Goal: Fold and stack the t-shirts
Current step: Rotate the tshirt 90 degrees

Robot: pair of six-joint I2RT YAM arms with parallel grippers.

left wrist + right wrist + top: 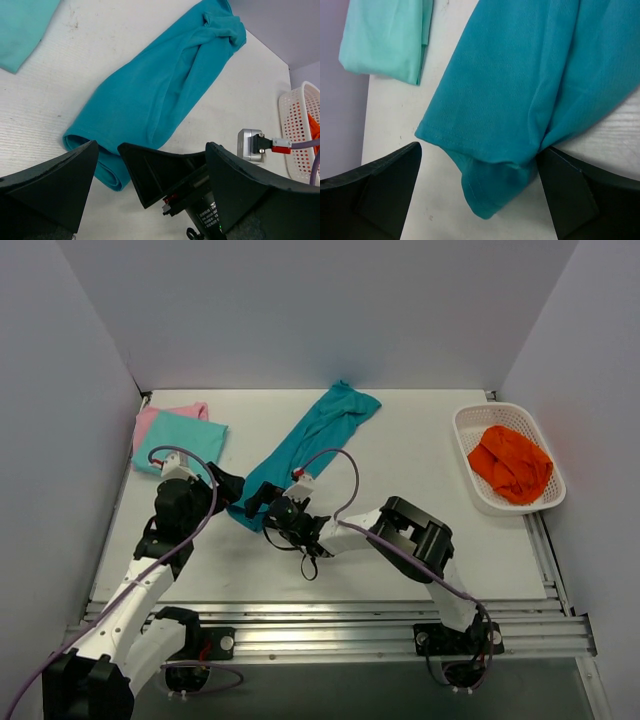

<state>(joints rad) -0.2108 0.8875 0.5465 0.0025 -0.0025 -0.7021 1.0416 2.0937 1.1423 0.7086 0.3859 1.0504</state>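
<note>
At the far left corner of the table (420, 540) the pink shirt (148, 420) lies folded, with the aqua shirt (188, 440) folded on top of it, so two of the stack look done. Just nearer than these, the left end effector (226, 486) hovers well above the table at the left side of the teal shirt's near end, jaws wide apart and holding nothing. The teal shirt (322, 428) lies as a long narrow band running diagonally from that near end to the table's far middle, where it is bunched. The right end effector (262, 500) sits close beside the left one, jaws likewise spread and empty, straddling the hem corner at the near end. At far right a basket (463, 445) holds an orange cloth (510, 462).

The step in hand looks like the crosswise fold of the teal shirt. Next, both end effectors need to drop onto the near hem, pinch every layer, and carry it toward the far end together, keeping the band flat. After that the shirt goes onto the aqua shirt.
</note>
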